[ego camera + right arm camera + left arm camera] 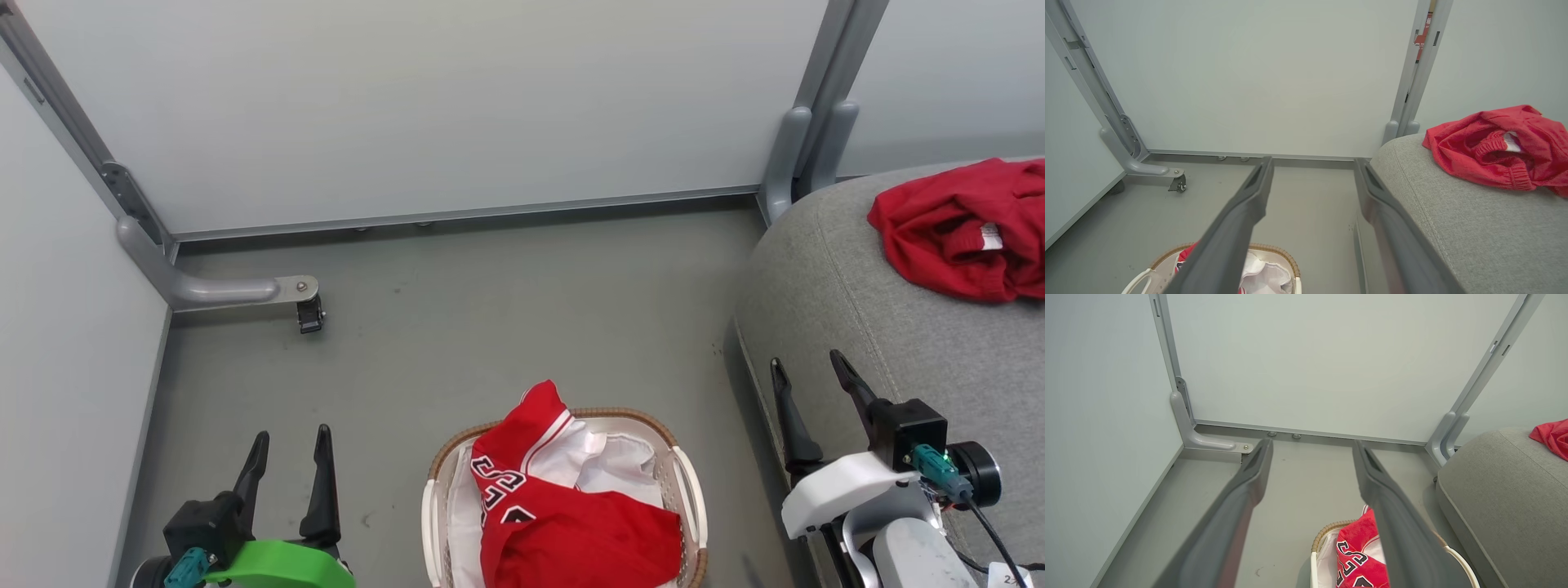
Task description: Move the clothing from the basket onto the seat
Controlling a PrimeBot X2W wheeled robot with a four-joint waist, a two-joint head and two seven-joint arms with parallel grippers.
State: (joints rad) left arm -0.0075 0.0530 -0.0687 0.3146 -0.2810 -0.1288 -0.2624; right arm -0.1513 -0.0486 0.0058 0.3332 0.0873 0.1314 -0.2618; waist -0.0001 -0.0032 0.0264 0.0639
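Observation:
A red-and-white jersey point(563, 514) with black-and-white lettering lies crumpled in the white basket point(690, 490), over a white sheet; its collar hangs past the brown rim. A plain red garment point(963, 229) lies bunched on the grey seat point(857, 310) at the right. My left gripper point(290, 447) is open and empty, low at the left of the basket. Open and empty too, my right gripper point(808, 371) hovers at the seat's left edge. The jersey point(1357, 555) shows beside my left fingers point(1249, 486). The red garment point(1498, 143) rests on the seat point(1453, 212) right of my right fingers point(1257, 183).
Pale partition panels point(424, 106) close off the back and left. A grey foot with a caster point(309, 310) juts onto the floor at the left; another post point(804, 155) stands behind the seat. Grey floor point(506, 327) lies open between basket and panels.

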